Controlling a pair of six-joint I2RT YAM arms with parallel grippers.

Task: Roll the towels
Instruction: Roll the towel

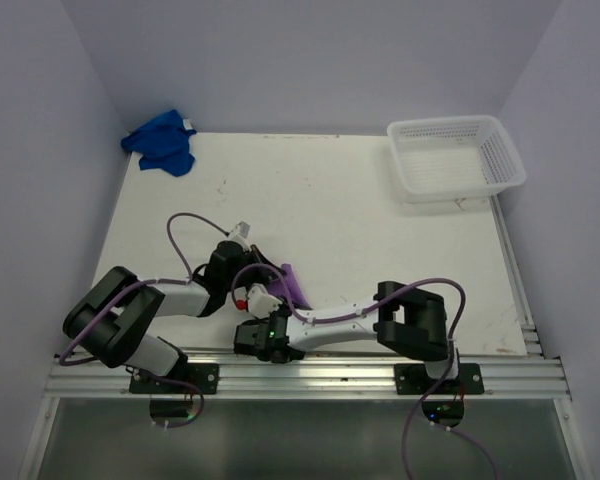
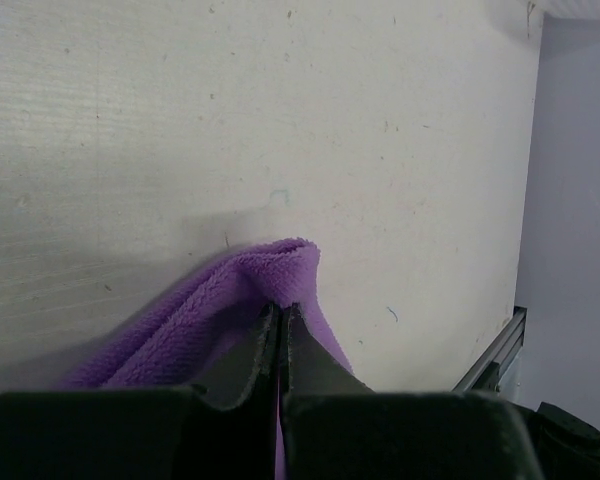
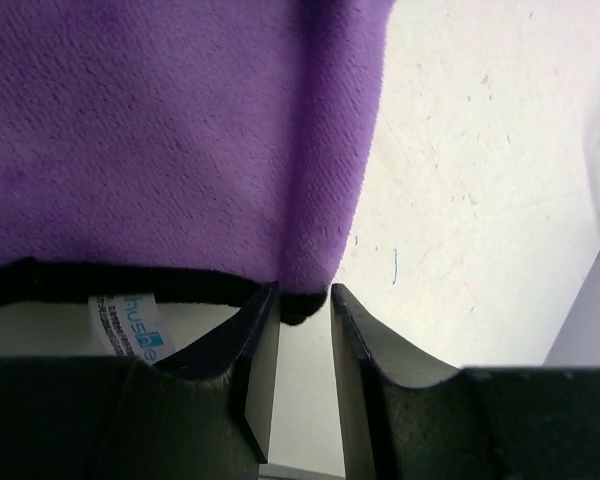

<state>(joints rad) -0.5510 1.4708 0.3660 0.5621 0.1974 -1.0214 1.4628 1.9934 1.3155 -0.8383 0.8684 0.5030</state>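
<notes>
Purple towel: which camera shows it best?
The right wrist view: the purple towel fills much of it, hem and label clear. The left wrist view shows one fold pinched in the left gripper; the top view shows only a sliver.

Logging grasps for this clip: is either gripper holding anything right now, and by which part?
The left gripper pinches the purple towel at a folded edge. The right gripper is open at the towel's black-hemmed corner, holding nothing.

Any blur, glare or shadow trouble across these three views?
Top external: even light, sharp, the purple towel mostly hidden. Left wrist: the left claw is a dark silhouette with little detail up close. Right wrist: towel texture fairly crisp, no glare.
</notes>
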